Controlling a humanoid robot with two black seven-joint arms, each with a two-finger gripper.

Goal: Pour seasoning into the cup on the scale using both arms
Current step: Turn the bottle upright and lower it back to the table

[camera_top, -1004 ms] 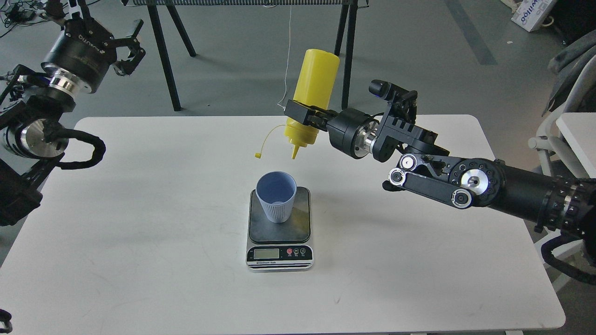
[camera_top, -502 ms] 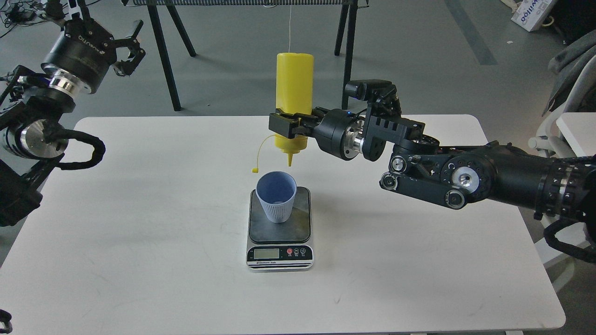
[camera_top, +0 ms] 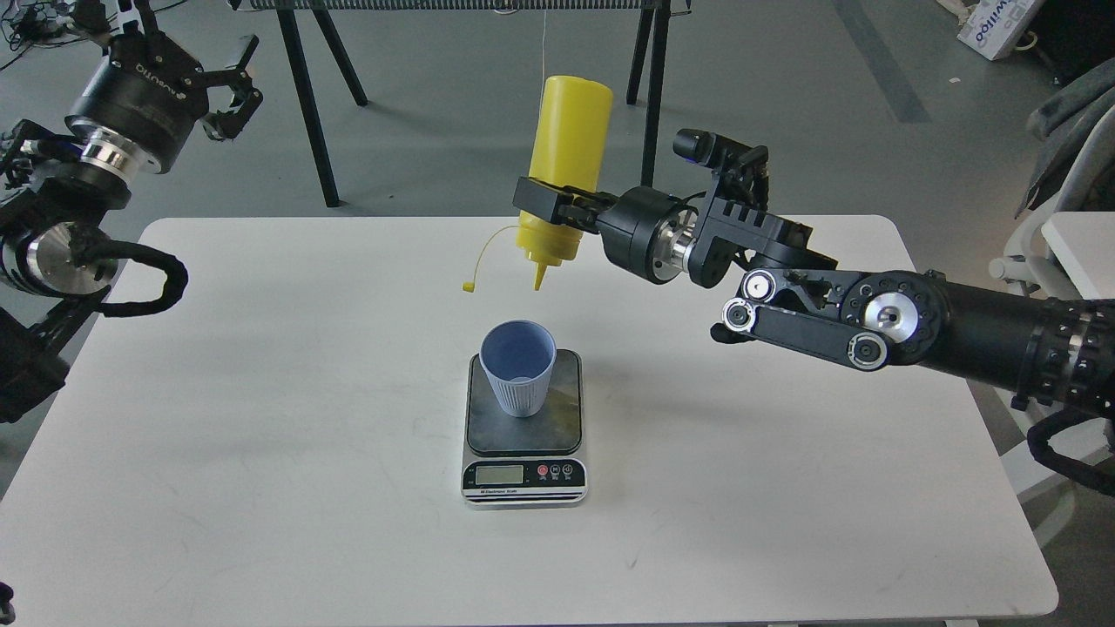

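On the white bench [camera_top: 261,453] the scale [camera_top: 523,427] sits about midway between the left and right edges, a little nearer the front edge than the back, with its silver display strip turned toward the front. The pale blue cup [camera_top: 518,366] stands upright on the dark top plate, toward the plate's back left part, its open mouth facing up. The right claw [camera_top: 544,203], reaching in from the right edge, is closed around the lower body of the yellow seasoning bottle [camera_top: 566,165], gripping it just above the shoulder, one finger on each side. The bottle hangs upside down in the air above the middle of the bench, behind the cup and well clear of it, its base tipped slightly toward the right and its pointed nozzle aimed down and a touch left. The nozzle tip is above and just behind the cup's rim, apart from it. The small cap [camera_top: 469,286] dangles off the bottle's left side on its thin tether. The left claw [camera_top: 228,83] is raised beyond the back left corner of the bench, its fingers spread apart and holding nothing.
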